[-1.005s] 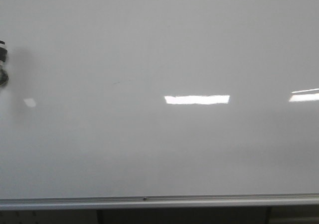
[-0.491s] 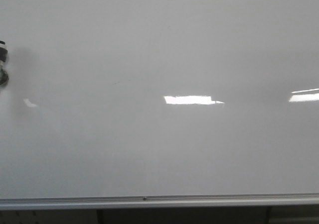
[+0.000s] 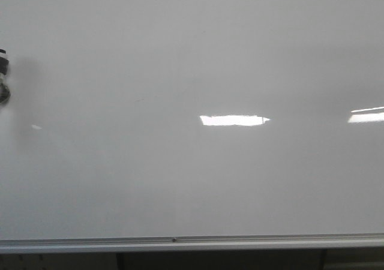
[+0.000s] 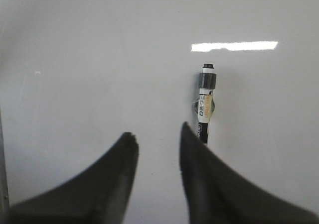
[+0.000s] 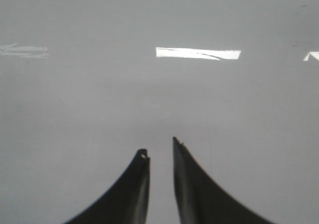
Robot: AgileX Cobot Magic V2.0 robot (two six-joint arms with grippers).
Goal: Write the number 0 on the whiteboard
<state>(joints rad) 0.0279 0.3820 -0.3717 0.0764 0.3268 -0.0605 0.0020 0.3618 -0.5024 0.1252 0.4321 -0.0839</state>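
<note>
The whiteboard (image 3: 192,60) filled almost the whole front view, glossy and grey-white, with a silver rail (image 3: 192,243) running along its lower edge. No drawn oval could be made out on it in any view; only a faint short mark (image 3: 139,100) showed left of the board's middle, too slight to identify. Bright rectangular light reflections (image 3: 234,120) lay on the surface near the middle and at the right edge.

At the board's left edge, a dark marker (image 3: 3,78) was partly cut off in the front view. The left wrist view showed it in full: a marker (image 4: 205,103) with a black and white barrel and a grey band, lying flat against the board.

The left gripper (image 4: 158,137) faced the board with its two dark fingers (image 4: 119,169) spread apart and nothing between them. The marker sat just beside the tip of one finger; contact could not be confirmed.

The right gripper (image 5: 160,152) also faced bare board surface, its fingers (image 5: 134,184) separated by a narrow gap and holding nothing.
</note>
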